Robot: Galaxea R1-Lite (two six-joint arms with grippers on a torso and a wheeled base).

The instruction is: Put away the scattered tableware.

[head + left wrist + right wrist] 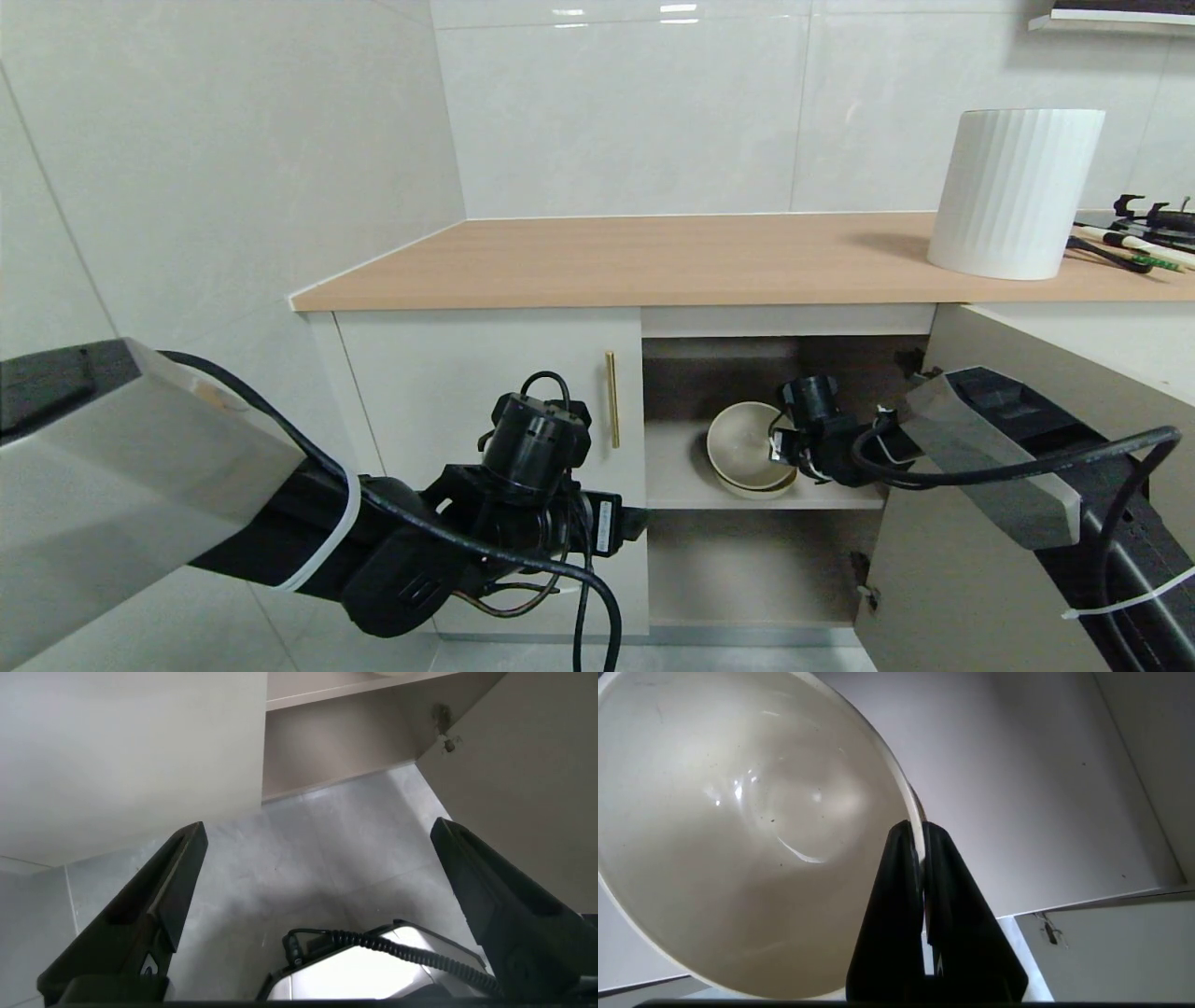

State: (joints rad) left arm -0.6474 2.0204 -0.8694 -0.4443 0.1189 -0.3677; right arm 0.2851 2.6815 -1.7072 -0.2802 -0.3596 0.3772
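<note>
A cream bowl [744,446] is held tilted inside the open cabinet, just above another cream bowl [758,484] resting on the middle shelf [674,476]. My right gripper [782,446] is shut on the tilted bowl's rim; in the right wrist view the bowl [738,831] looms large and the two fingers [898,905] pinch its edge. My left gripper [318,915] hangs low in front of the closed left cabinet door, fingers wide apart over the grey floor, nothing between them.
A white ribbed container [1016,191] stands on the wooden countertop [653,257], with utensils [1134,243] at the far right. The right cabinet door [943,560] is swung open beside my right arm. The left door has a brass handle [611,399].
</note>
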